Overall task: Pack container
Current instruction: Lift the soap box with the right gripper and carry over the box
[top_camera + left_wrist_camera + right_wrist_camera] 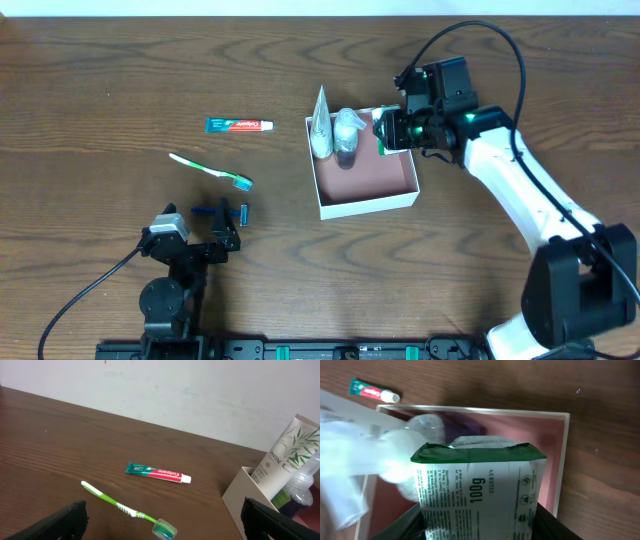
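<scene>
The container (370, 207), a shallow white-walled box with a pink-brown floor, sits at the table's centre. It also shows in the left wrist view (240, 492) and the right wrist view (563, 460). A white Pantene tube (320, 125) and a clear bottle (346, 135) stand in its far left part. My right gripper (392, 130) is shut on a green-and-white soap packet (477, 485) and holds it over the container's far right corner. My left gripper (225, 222) is open and empty, raised at the front left, its fingers (162, 510) wide apart.
A small toothpaste tube (239, 125) lies left of the container. A green toothbrush (210, 171) with a capped head lies nearer my left gripper. Both show in the left wrist view, the toothpaste (157, 472) and the toothbrush (125, 507).
</scene>
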Tool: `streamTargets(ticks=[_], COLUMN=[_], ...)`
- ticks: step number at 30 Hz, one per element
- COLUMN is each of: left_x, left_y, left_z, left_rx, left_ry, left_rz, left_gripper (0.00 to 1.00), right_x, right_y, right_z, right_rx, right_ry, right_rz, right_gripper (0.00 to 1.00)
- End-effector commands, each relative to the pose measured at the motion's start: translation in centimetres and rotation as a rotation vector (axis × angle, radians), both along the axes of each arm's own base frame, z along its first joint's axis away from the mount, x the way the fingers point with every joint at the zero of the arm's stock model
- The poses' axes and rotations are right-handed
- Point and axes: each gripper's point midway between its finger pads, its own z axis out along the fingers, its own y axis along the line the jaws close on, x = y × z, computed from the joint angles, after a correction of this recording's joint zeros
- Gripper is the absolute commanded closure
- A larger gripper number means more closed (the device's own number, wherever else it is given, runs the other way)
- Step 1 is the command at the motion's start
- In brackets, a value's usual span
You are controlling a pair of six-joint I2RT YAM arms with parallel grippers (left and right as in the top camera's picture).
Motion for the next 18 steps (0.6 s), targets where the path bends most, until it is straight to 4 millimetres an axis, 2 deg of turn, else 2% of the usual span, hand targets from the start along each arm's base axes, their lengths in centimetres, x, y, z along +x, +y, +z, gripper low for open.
streamTargets(ticks=[1, 7, 13, 14, 16, 18], left_x=[-0.1, -0.1, -0.1, -0.1, -0.1, -0.1], left_y=[0.0, 0.0, 0.0, 0.0, 0.0, 0.0], left_z=[-1.5, -1.5, -1.5, -1.5, -1.5, -1.5], left_rx=[0.008, 0.008, 0.007, 0.008, 0.007, 0.007], left_ry=[0.045, 0.045, 0.045, 0.045, 0.045, 0.045], left_rz=[-0.006, -0.006, -0.006, -0.006, -0.006, -0.006], left_gripper=[0.02, 0.02, 0.02, 0.02, 0.02, 0.02], right_x=[0.6, 0.7, 0.7, 0.7, 0.8, 0.8], right_y=[0.6, 1.0, 1.9, 2.1, 2.3, 2.4], right_z=[-0.7, -3.6, -4.1, -4.0, -4.0, -3.9], right_rx=[0.007, 0.0, -0.002, 0.0, 0.002, 0.002], right_ry=[0.014, 0.068, 0.065, 0.06, 0.054, 0.051], right_rz=[-0.006, -0.003, 0.018, 0.021, 0.025, 0.026], right_gripper=[0.54, 0.55, 0.54, 0.51, 0.38, 0.3])
